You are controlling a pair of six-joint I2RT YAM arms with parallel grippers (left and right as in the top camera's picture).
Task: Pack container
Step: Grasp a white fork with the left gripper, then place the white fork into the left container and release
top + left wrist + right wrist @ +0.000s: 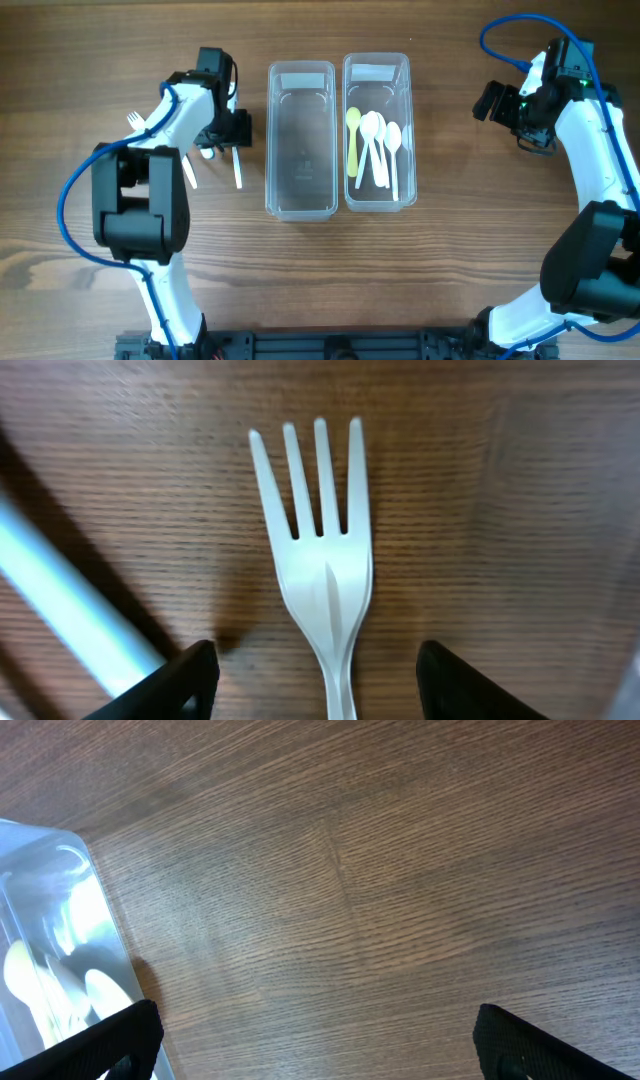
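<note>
- The left hand [318,660] is open. Its two dark fingers [190,680] stand apart on either side of the handle of a white plastic fork [325,575], without touching it.
- The fork lies flat on the brown wood-grain surface [520,510], its four tines pointing away from the hand.
- A blurred white handle [60,600] lies diagonally just beside the left finger. Its ends are cut off, so what kind of utensil it is cannot be told.
- In the overhead view the left hand [222,135] sits left of the empty clear plastic rectangular container [300,140] and hides most of the fork.
- Two white plastic sticks [237,168] lie close to this hand, and a second white fork [133,120] lies farther left, partly covered by the arm.
- The second clear plastic container [378,85] touches or nearly touches the empty one. It holds a yellow-green plastic spoon [352,140] and several white plastic spoons [378,145].
- The right hand [497,100] hangs well to the right of both containers. In the right wrist view it is open [318,1020], with only bare surface between its fingers [100,1040].
- In that view one container corner [90,910] is visible at the left edge, and white spoons are clearly seen in it.
</note>
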